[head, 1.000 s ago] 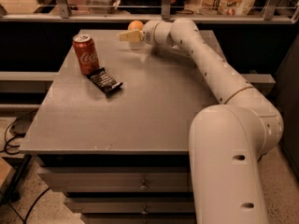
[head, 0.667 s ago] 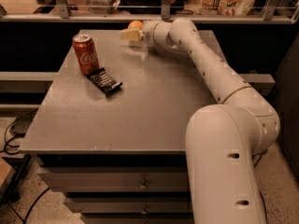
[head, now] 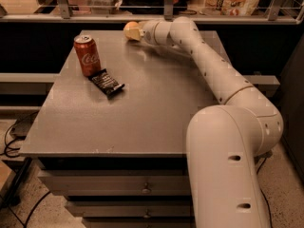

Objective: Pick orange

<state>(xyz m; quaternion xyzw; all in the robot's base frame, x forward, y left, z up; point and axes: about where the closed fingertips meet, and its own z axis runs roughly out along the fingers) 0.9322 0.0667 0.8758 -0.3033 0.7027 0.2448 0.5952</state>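
Note:
The orange [head: 129,26] is a small round orange-yellow fruit at the far edge of the grey table [head: 142,113], left of centre. My gripper [head: 134,33] is at the end of the long white arm that reaches across the table from the right. It sits right against the orange and covers its right side. Only the top left part of the fruit shows.
A red Coca-Cola can [head: 87,55] stands upright at the table's far left. A black snack packet [head: 107,82] lies flat just in front of it. A railing and shelf [head: 156,17] run behind the table's far edge. Drawers sit under the table front.
The gripper has moved a little further left and toward the far edge, closing onto the orange. The can and packet have not moved.

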